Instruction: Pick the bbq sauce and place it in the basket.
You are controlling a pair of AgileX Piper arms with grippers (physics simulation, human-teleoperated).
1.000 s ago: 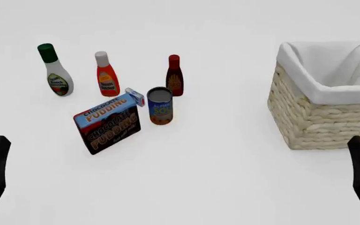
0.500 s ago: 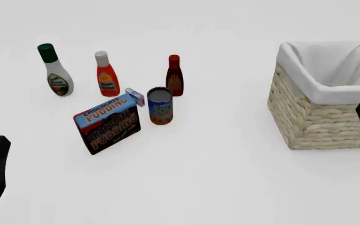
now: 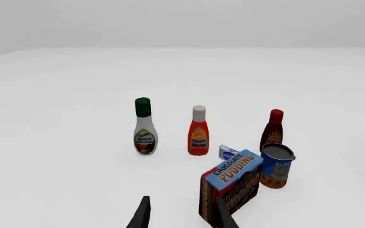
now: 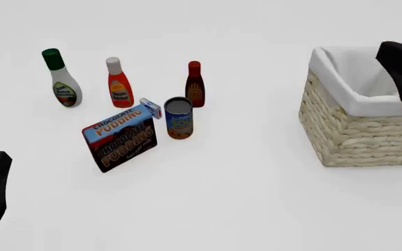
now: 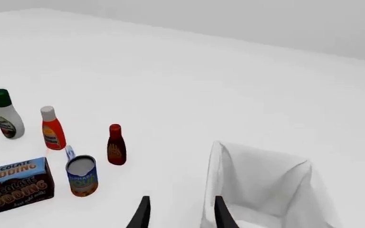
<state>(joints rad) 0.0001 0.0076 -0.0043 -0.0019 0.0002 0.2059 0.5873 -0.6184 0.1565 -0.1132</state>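
Right claw: two thin black fingertips with a clear gap between them, holding nothing; in the front view it is a dark matte block above the basket's far right rim.
Basket: directly below the right claw; square, pale straw wicker in thick woven rows, with smooth white cloth lining folded over the rim.
BBQ sauce: well apart from the right claw, off to its left; a small, slim, dark reddish-brown bottle with a red cap and orange label, upright on the tabletop.
Can: just in front of the BBQ sauce; a short cylinder with a grey lid and a blue and orange wrap.
Chocolate pudding box: beside the can, a tilted cardboard slab.
Orange-red bottle: white cap, glossy, left of the BBQ sauce.
White bottle: green cap, farthest left.
Left claw: black fingertips parted, empty, low and near the pudding box.
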